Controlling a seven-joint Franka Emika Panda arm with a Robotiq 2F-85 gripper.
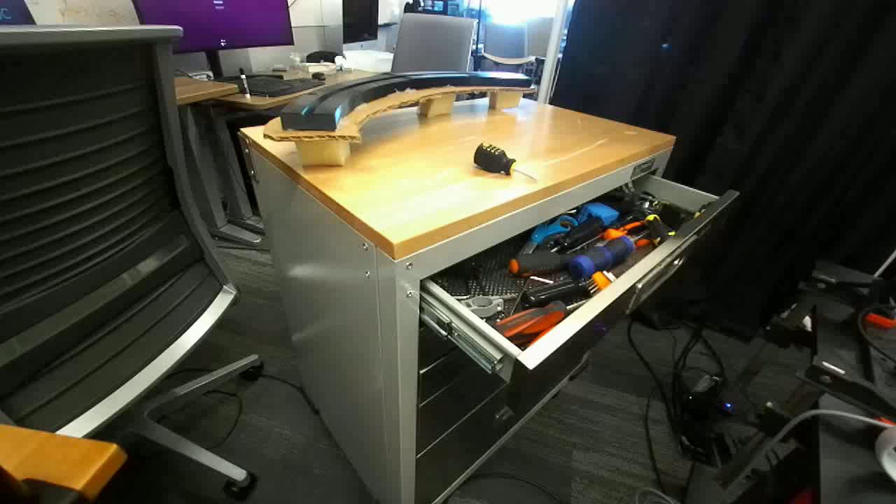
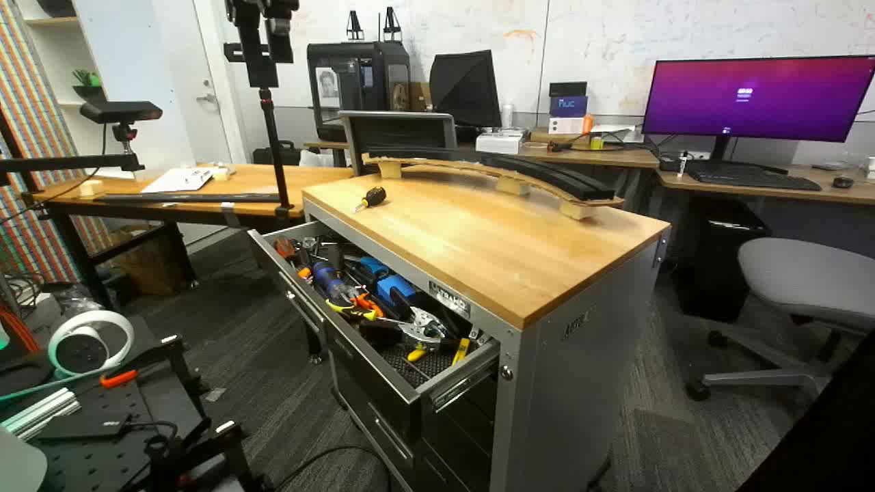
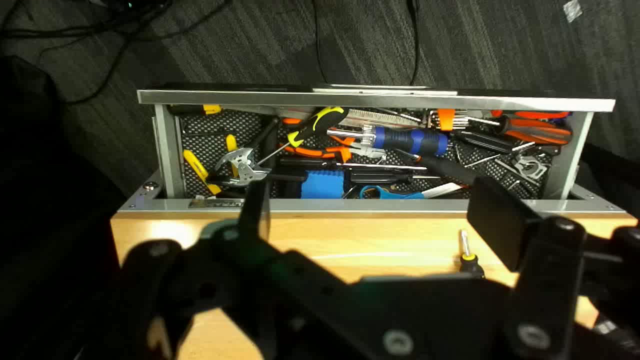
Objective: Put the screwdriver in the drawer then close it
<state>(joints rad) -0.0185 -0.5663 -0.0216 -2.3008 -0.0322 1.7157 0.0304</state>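
Note:
The screwdriver is stubby and black with yellow marks and a short metal shaft. It lies on the wooden tabletop in both exterior views [image 1: 493, 159] [image 2: 374, 197], close to the edge above the drawer. The grey metal drawer stands pulled open in both exterior views [image 1: 595, 304] [image 2: 458, 372] and is full of tools. In the wrist view the drawer [image 3: 375, 101] lies beyond the tabletop edge. My gripper [image 3: 375, 210] is open and empty above the tabletop. The screwdriver [image 3: 469, 259] shows between the fingers, near the right one and apart from it. Its handle end is hidden by the gripper body.
A curved black piece [image 1: 413, 94] on cardboard and foam blocks stands along the back of the wooden tabletop [image 1: 420, 203]. The drawer holds a blue-handled driver [image 3: 410, 140], orange tools and pliers. An office chair [image 1: 105, 210] stands beside the cabinet. A black pole [image 2: 272, 150] rises behind it.

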